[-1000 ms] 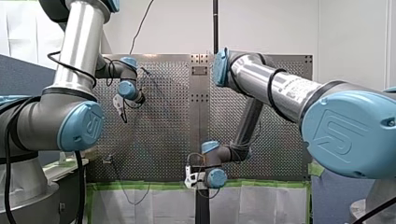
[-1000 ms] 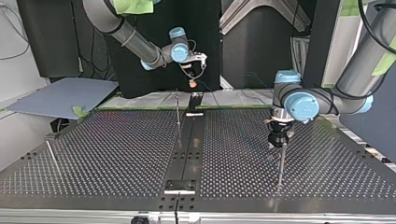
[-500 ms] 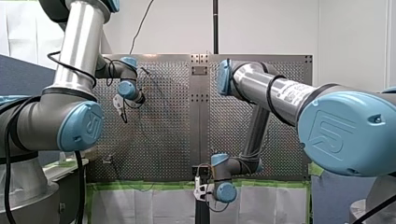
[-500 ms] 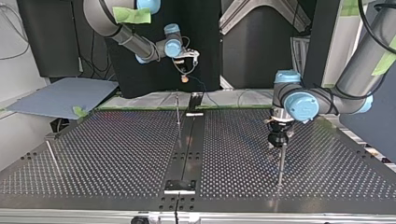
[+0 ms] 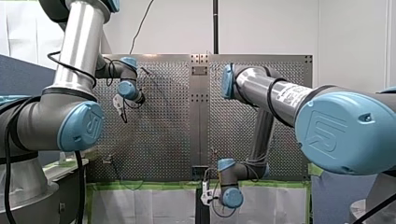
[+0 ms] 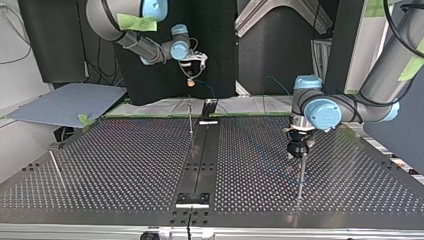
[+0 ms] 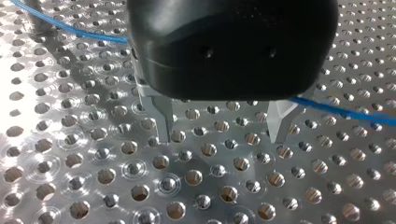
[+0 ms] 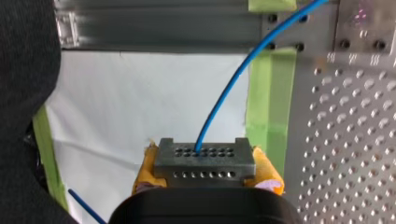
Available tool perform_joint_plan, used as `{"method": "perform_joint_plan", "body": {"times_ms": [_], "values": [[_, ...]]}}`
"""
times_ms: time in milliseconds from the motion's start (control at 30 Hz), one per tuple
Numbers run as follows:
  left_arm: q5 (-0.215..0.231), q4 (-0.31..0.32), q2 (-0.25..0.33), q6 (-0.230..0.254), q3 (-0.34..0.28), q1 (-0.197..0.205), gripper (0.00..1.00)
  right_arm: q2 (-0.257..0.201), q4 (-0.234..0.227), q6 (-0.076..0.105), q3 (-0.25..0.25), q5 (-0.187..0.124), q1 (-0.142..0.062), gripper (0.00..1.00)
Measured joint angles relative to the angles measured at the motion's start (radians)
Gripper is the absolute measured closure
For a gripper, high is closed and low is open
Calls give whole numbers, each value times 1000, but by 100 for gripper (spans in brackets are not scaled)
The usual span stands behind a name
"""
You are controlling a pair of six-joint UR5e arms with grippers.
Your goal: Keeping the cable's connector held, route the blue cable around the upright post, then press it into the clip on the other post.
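Clamping one connector with one blue cable: right jaws.

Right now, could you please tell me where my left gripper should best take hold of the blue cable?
Probably the straight stretch of blue cable lying low over the perforated table beside my left gripper, approached from above. It runs roughly along the line between the open jaws, so turn the wrist to straddle it. My right gripper holds the connector end.

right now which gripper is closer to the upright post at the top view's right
Left. My left gripper hangs open close beside the post; my right gripper is far off, up past the table's far edge, shut on the connector.
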Motion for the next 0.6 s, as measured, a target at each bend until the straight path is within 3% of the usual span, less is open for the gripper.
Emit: {"method": "perform_joint_plan", "body": {"times_ms": [267,467,600], "values": [[0,0,0,-1,0,2,0,-7,-37,-3,51,11,-27,100],[-1,0,0,-5,0,3,0,-57,-97,-8,113,24,-47,100],[-3,0,0,-6,0,4,0,-97,-137,-29,154,29,-52,100]]}}
